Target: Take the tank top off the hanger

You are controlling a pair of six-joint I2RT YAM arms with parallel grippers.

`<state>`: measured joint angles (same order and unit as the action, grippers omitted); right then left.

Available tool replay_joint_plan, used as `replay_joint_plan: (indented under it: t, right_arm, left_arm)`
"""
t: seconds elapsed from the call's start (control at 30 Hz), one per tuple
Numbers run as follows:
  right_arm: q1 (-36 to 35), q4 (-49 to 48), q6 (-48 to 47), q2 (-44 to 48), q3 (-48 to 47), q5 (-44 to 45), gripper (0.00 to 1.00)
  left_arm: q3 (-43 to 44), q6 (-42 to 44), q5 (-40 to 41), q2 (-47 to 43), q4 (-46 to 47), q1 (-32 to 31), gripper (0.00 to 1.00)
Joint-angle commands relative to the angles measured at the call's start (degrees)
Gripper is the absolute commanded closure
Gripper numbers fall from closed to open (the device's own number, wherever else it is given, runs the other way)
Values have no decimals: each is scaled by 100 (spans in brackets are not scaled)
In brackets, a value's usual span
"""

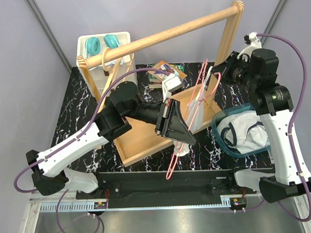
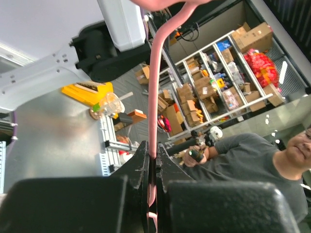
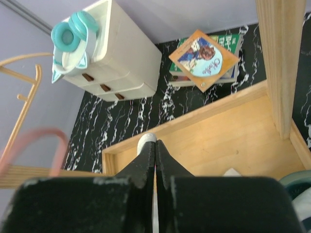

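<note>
A pink hanger (image 1: 172, 164) hangs tilted over the wooden rack's base, with the white tank top (image 1: 196, 114) draped on it. My left gripper (image 1: 183, 138) is shut on the hanger's lower part; in the left wrist view the pink bar (image 2: 154, 97) runs up out of the closed jaws (image 2: 154, 162). My right gripper (image 1: 214, 74) is at the hanger's upper end, shut on a white bit of the tank top. In the right wrist view that fabric (image 3: 146, 140) peeks out at the tip of the closed jaws (image 3: 155, 148).
The wooden rack has a top rail (image 1: 168, 37), a right post (image 1: 229, 34) and a base tray (image 1: 143, 137). A teal basket (image 1: 218, 130) with white clothes sits at the right. A white drawer unit (image 1: 92, 62) with teal headphones (image 1: 102, 44) and books (image 1: 161, 70) stand at the back.
</note>
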<state>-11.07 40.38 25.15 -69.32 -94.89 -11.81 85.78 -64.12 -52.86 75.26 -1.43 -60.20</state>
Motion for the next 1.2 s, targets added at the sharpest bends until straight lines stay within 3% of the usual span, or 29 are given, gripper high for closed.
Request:
replay_joint_plan:
  t: [0.0,0.2,0.3,0.47,0.6,0.8,0.93,1.17]
  right_arm:
    - [17,-30,165,427,488,-452,100]
    - [17,250,482,822,1429,-1534,89]
    - [9,707,360,1051,1544,-1684,77]
    - [17,1698,-36,1280,1281,-1815,38]
    - [17,2237,-185,1596,1061,-2034,21]
    - [17,2299,-186,2185,1192,-3139,15]
    - [26,1599,-45,2563,1526,-4178,14]
    - [17,1016,-1,3055,2123,-4497,20]
  left_arm:
    - [746,819,573,23,-480,9,100]
    - [1019,1533,1487,251,-1017,53,100]
    - [1335,1735,1883,453,-1412,79,100]
    - [1486,1745,2332,735,-1571,79,100]
    - [1696,1736,2438,937,-1597,97,100]
    - [1846,1587,2570,1122,-1650,158,100]
    - [1942,1481,2553,1236,-1641,185,100]
    - [2250,1121,2254,1482,-1466,237,100]
